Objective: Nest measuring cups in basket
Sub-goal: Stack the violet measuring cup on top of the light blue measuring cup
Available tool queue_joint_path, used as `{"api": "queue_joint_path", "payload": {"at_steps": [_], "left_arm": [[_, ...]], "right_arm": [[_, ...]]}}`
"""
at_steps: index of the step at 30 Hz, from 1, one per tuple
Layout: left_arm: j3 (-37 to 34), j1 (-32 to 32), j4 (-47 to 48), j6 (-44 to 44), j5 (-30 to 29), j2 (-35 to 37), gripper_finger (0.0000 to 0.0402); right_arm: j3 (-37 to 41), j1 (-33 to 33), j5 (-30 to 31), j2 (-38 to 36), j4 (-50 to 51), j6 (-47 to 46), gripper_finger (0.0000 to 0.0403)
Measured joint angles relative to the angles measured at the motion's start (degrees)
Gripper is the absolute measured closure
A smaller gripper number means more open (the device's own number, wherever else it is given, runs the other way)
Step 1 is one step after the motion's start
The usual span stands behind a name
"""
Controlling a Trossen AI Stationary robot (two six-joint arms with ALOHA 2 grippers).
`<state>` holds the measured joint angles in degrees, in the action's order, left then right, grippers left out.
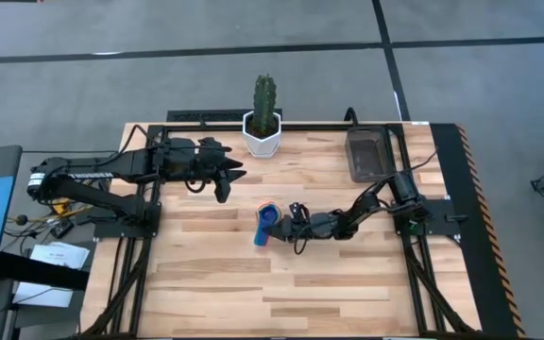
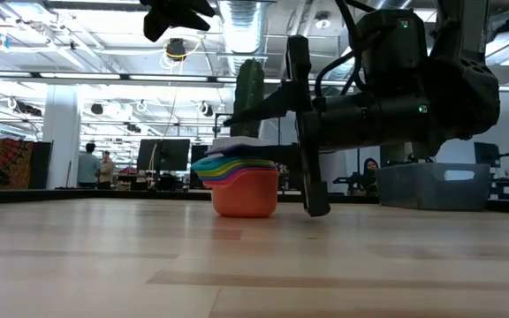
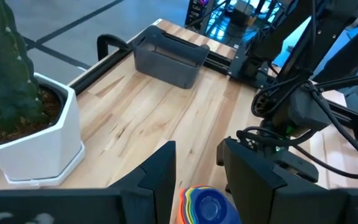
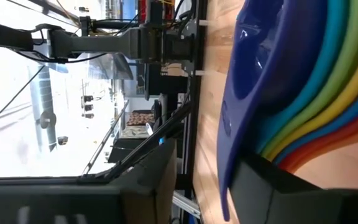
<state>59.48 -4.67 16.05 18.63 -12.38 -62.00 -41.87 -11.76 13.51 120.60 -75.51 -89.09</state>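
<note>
Over the desk (image 1: 206, 274), just left of the cactus pot (image 1: 263, 140) and raised clear of the wood: left tool (image 1: 227, 175), fingers a little apart, nothing between them, waiting. Below and right of the cactus pot, mid-desk: stack of measuring cups (image 1: 265, 225), already nested, dark blue on top, orange at the bottom, standing upright. Hard against the stack's right side: right tool (image 1: 289, 220), fingers parted around the top cup's handle only, apparently no firm hold; whether touching, cannot tell. Far right of the cactus pot, at the desk's back corner: basket (image 1: 370, 154), apparently with nothing in it. Judged step: turning the top cup by its handle on the stack. Best done by closing squarely across that handle alone, turning it level to keep the cups from tipping apart, leaving the stack in place.
</note>
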Motion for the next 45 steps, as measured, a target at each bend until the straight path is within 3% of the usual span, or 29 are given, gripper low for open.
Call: {"api": "queue_joint_path", "payload": {"at_steps": [8, 28, 32, 40, 45], "left_arm": [[0.0, 0.0, 0.02, 0.93, 0.0, 0.0, 0.0281], [0.0, 0.87, 2.62, 3.51, 0.07, 0.04, 0.0281], [0.0, 0.96, 2.62, 3.69, -0.07, 0.04, 0.0281], [0.0, 0.94, 2.56, 4.65, -0.27, 0.04, 0.0281], [0.0, 0.94, 2.48, 4.74, -0.62, 0.04, 0.0281]], "right_arm": [[-0.02, -1.31, 1.67, 0.0, -0.36, -1.08, 0.0203], [0.07, -2.18, 3.14, -1.94, 1.2, -2.19, 0.0212], [0.07, -2.24, 3.31, -3.99, 5.89, -3.89, 0.0217], [0.09, -1.59, 3.07, -12.97, 24.32, -3.75, 0.0217], [0.07, -1.13, 0.9, -15.0, 28.58, -3.47, 0.0219]]}}
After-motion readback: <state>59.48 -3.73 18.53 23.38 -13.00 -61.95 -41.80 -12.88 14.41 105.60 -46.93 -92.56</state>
